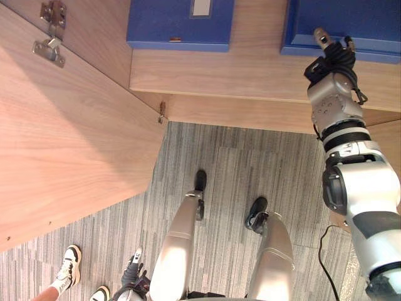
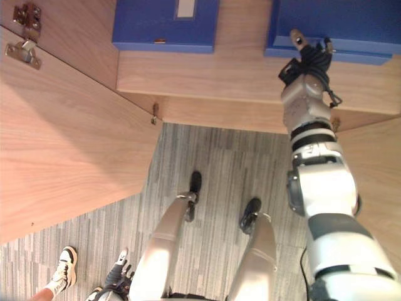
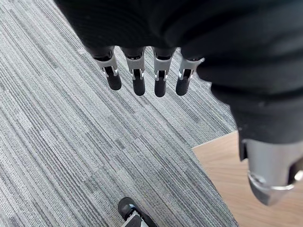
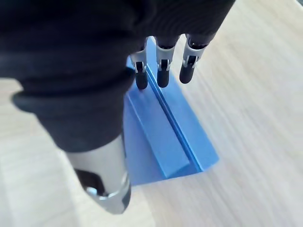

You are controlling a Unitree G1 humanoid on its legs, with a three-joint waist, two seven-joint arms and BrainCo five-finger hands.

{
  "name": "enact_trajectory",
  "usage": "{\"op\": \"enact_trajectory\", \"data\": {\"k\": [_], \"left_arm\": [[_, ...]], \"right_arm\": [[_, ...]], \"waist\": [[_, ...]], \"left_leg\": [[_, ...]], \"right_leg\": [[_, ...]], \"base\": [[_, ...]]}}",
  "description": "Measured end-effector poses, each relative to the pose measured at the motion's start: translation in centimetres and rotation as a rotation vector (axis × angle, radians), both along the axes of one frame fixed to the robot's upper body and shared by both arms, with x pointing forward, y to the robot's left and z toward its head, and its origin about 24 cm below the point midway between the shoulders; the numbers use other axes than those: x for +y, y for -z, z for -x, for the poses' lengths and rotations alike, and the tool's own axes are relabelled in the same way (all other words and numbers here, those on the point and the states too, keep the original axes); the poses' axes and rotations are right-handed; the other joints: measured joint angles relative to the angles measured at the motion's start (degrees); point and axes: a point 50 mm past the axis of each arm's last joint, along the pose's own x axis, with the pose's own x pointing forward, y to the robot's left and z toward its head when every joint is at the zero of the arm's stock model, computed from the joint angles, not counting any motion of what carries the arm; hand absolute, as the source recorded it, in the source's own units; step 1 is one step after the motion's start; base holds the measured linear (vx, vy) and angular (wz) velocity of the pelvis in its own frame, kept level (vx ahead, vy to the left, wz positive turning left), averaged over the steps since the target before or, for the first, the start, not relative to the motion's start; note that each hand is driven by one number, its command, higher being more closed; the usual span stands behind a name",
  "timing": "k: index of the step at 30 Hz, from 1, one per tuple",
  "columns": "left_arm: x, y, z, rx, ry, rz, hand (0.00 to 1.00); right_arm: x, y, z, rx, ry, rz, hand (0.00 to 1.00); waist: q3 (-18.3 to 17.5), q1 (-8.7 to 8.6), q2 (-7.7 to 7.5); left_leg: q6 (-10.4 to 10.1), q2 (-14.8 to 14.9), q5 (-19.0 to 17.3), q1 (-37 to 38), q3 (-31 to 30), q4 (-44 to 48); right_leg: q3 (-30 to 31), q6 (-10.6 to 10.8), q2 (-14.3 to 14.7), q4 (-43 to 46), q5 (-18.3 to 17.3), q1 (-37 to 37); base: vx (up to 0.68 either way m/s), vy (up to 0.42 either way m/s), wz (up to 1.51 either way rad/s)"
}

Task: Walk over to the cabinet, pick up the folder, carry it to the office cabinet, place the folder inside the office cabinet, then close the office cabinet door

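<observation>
While the wooden cabinet door (image 1: 69, 144) stands wide open, well to the left of the right hand, the cabinet's wooden shelf (image 1: 250, 75) lies under the raised right hand (image 1: 332, 59), and the grey striped carpet (image 3: 71, 142) spreads beneath the lowered left hand (image 3: 137, 80). Two folders rest on the shelf. The blue folder on the right (image 4: 163, 132) sits directly below the right hand's fingers (image 4: 163, 71), which are straight and clasp nothing; whether their dark tips touch it cannot be told. Its thumb (image 4: 106, 189) stands apart, over bare wood beside the folder's edge. The second blue folder (image 1: 178, 25) lies well to that hand's left. The left hand hangs low with relaxed, empty fingers. A person's white sneaker (image 1: 70, 263) stands on the carpet just left of it. A metal hinge (image 1: 50, 47) sits far to the right hand's left, on the door.
</observation>
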Motion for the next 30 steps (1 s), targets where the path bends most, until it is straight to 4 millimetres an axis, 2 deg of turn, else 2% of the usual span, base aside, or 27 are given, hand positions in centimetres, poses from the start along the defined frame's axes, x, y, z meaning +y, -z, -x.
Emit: {"op": "enact_trajectory", "data": {"k": [8,11,17,20,21,24,28,30], "left_arm": [[0.0,0.0,0.0,0.003,0.016,-0.004,0.0],[0.0,0.0,0.0,0.003,0.023,-0.006,0.0],[0.2,-0.1,0.0,-0.014,0.051,-0.013,0.0],[0.3,-0.2,-0.1,-0.027,0.057,-0.013,0.0],[0.3,-0.2,-0.1,-0.028,0.059,-0.012,0.0],[0.3,-0.2,-0.1,-0.039,0.055,-0.002,0.0],[0.7,-0.2,0.0,-0.04,0.037,0.0,0.0],[0.9,-0.1,0.2,-0.033,0.025,-0.003,0.0]], "right_arm": [[0.1,1.4,-0.3,0.12,-0.006,0.271,0.0],[0.2,1.8,-0.3,0.174,-0.009,0.428,0.0],[-0.6,5.0,-0.1,0.369,-0.01,0.815,0.0],[-0.9,5.3,0.2,0.359,-0.021,0.866,0.0],[-0.8,5.1,0.2,0.339,-0.031,0.85,0.0],[0.0,3.0,0.8,0.11,-0.093,0.568,0.0],[2.6,1.0,2.4,-0.15,-0.137,0.437,0.0],[3.5,0.7,3.5,-0.235,-0.133,0.389,0.0]], "waist": [[0.0,-0.06,-0.14],[0.0,-0.04,-0.24],[-0.3,0.01,-1.06],[-0.1,-0.12,-1.38],[0.0,-0.2,-1.44],[0.3,-0.38,-2.05],[1.0,-1.38,-3.27],[1.1,-1.88,-3.82]], "left_leg": [[0.0,0.2,0.0,0.9,0.1,-0.6],[0.0,0.6,0.0,1.3,0.2,-1.0],[0.0,0.6,0.0,1.6,0.3,-1.7],[0.0,0.7,0.0,1.6,0.4,-1.8],[0.0,0.8,0.0,1.5,0.4,-1.7],[0.1,1.5,0.0,1.5,0.5,-1.7],[0.1,2.5,-0.4,1.5,0.9,-1.0],[0.1,2.8,-0.5,1.5,1.1,-0.9]], "right_leg": [[-0.2,0.0,0.4,-1.2,0.4,1.2],[-0.2,-0.1,0.9,-2.1,0.8,1.6],[-0.2,0.0,1.0,-2.8,0.8,1.8],[-0.2,0.0,1.1,-3.0,0.8,1.8],[-0.2,0.0,1.1,-3.1,0.9,1.8],[-0.2,-0.2,1.8,-3.8,1.3,1.8],[0.1,-0.4,2.8,-4.3,1.6,1.8],[0.2,-0.4,3.0,-4.5,1.7,1.8]], "base": [[0.0,-0.002,-0.01],[-0.01,-0.017,-0.06],[0.01,-0.029,0.0],[0.02,-0.032,-0.01],[0.02,-0.044,-0.04],[0.01,-0.042,-0.09],[-0.01,-0.034,-0.14],[-0.01,-0.028,-0.09]]}}
